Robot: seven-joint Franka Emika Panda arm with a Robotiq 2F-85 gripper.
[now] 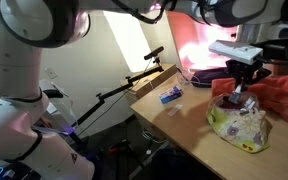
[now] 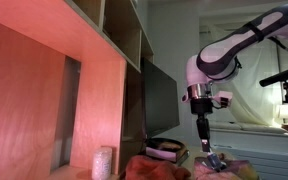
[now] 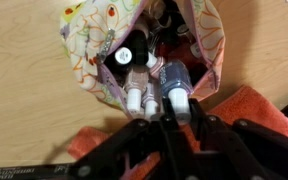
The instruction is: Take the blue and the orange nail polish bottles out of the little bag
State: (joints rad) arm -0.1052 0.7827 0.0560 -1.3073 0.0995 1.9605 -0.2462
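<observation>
The little bag (image 3: 94,45) lies open on the wooden table, its patterned sides spread around several small bottles. It also shows in both exterior views as the little bag (image 1: 239,122) and the little bag (image 2: 227,168). My gripper (image 3: 180,108) reaches into the bag's mouth, shut on the white cap of a bottle with a bluish-grey body (image 3: 174,78). Two more white-capped bottles (image 3: 136,92) lie just beside it, and a black cap (image 3: 124,57) sits deeper inside. I cannot pick out an orange bottle. In the exterior views the gripper (image 1: 241,90) and the gripper (image 2: 206,150) stand straight over the bag.
An orange-red cloth (image 3: 246,108) lies beside the bag, also seen as the cloth (image 1: 284,95). A small blue and white thing (image 1: 171,95) lies on the table (image 1: 194,125) near its far edge, too small to identify. A reddish shelf unit (image 2: 159,100) stands behind.
</observation>
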